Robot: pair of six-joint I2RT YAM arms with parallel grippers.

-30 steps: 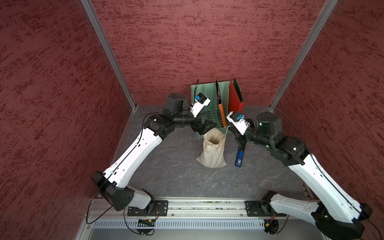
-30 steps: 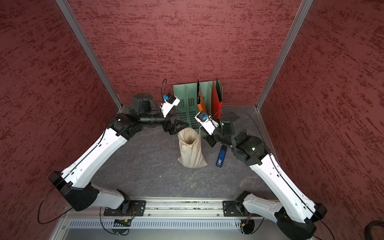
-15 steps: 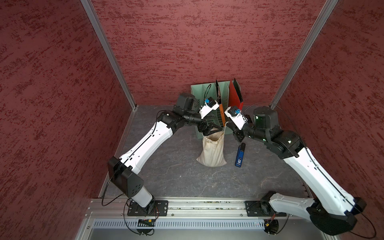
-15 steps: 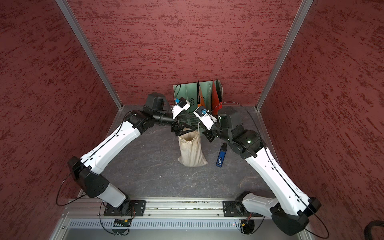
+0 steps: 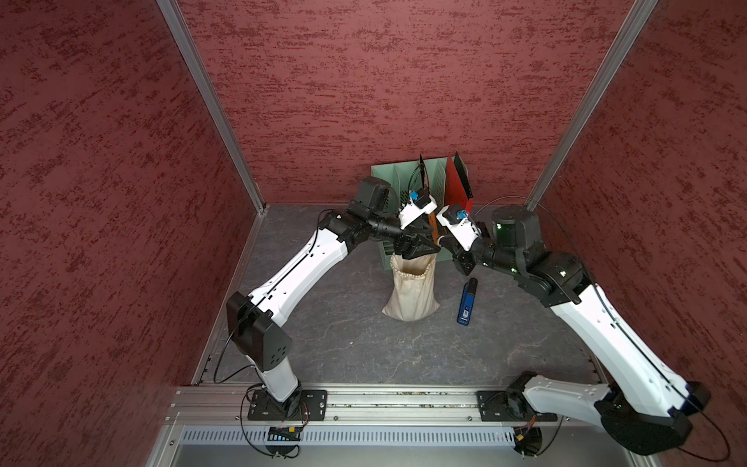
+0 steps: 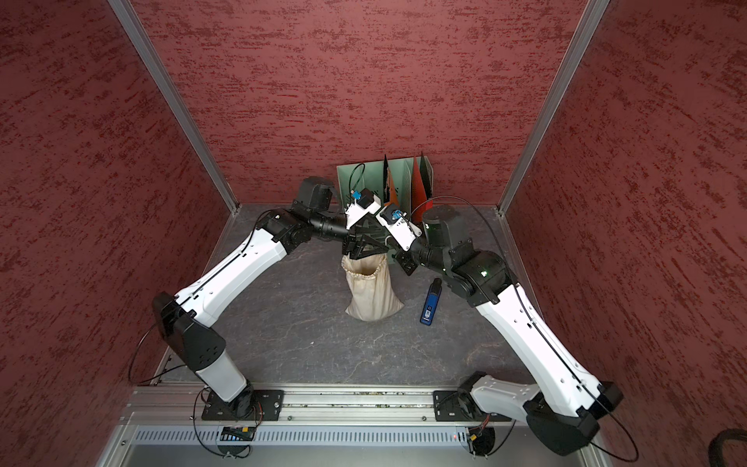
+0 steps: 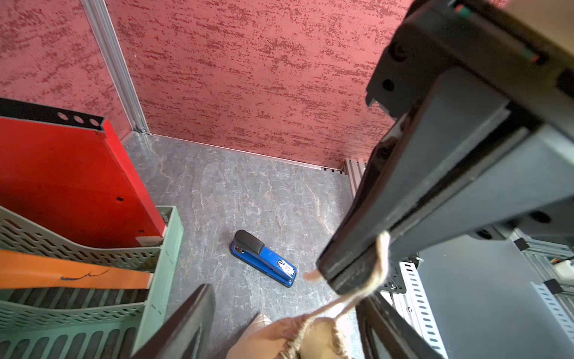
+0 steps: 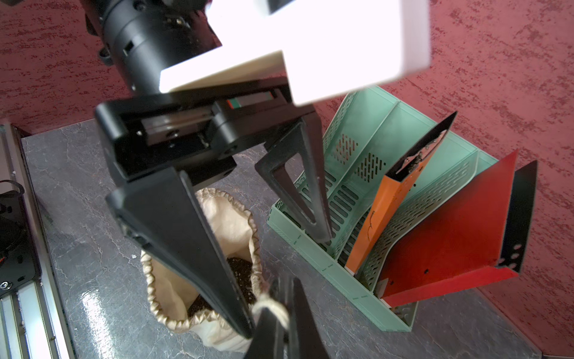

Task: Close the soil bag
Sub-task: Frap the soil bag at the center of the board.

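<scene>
Soil bag (image 5: 410,291) is a small cream cloth sack, wrinkled down its sides, standing upright. Its gathered mouth is open, and the right wrist view shows dark soil (image 8: 240,270) inside. A thin drawstring cord (image 7: 380,255) runs from the puckered rim up to the right hand (image 7: 348,273), whose jaws are pressed together on the cord, with the cord's short end sticking out beside them.

The left hand (image 5: 418,252) hangs directly over the bag's mouth with its jaws spread wide and nothing between them. One of its fingers (image 8: 186,242) slants down across the opening, its tip close to the rim near the pinched cord. The other points toward the rack side. Whether either finger touches the cloth cannot be told.

The soil bag sits on the grey tabletop (image 5: 343,343) near its middle. Just behind it stands a green file rack (image 8: 372,130) holding an orange folder (image 8: 388,211) and a red folder (image 8: 450,233). A blue stapler (image 5: 467,301) lies flat near the bag, toward the right edge.
</scene>
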